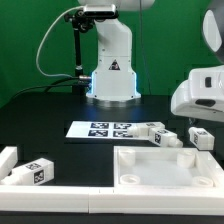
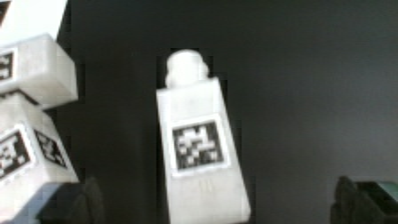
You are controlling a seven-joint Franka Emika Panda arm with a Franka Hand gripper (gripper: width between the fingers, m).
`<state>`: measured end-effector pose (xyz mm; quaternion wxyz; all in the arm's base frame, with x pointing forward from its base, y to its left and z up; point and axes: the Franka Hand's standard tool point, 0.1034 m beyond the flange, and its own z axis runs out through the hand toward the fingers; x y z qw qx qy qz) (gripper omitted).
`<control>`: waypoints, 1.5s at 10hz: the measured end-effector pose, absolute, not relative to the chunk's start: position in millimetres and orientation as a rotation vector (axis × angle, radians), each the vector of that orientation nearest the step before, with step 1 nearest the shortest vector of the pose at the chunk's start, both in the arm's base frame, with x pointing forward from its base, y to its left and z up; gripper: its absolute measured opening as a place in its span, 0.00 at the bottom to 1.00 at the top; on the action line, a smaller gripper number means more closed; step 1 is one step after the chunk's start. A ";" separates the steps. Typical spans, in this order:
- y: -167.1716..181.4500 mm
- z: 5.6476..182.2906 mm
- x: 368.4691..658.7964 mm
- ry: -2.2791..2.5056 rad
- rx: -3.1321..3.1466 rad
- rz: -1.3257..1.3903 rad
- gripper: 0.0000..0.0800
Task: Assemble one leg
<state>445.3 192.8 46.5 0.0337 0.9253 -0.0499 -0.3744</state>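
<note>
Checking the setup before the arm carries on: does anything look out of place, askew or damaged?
Nothing looks damaged or spilled. The legs just lie scattered, askew: the middle leg beside the marker board, the lone leg apart at the exterior view's left.

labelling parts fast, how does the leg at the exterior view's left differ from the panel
The leg is a small narrow post; the panel is wide and far larger. The leg carries a black-and-white tag; the panel shows none. The panel has a raised rim; the leg has none. Both are white, on the dark table.
</note>
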 end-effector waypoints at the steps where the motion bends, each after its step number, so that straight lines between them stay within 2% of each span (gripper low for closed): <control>1: 194.5 44.0 442.9 -0.163 2.847 -1.162 0.81; 3: 197.0 26.3 435.3 -0.179 2.821 -1.229 0.81; 4: 197.8 23.2 433.2 -0.189 2.812 -1.297 0.81; 7: 195.8 20.6 436.6 -0.194 2.819 -1.279 0.81; 10: 192.1 10.9 420.0 -0.226 2.763 -1.353 0.81; 13: 191.2 8.8 419.8 -0.235 2.760 -1.352 0.80; 14: 191.2 8.6 420.0 -0.235 2.761 -1.351 0.58; 15: 191.2 8.6 420.2 -0.235 2.762 -1.350 0.58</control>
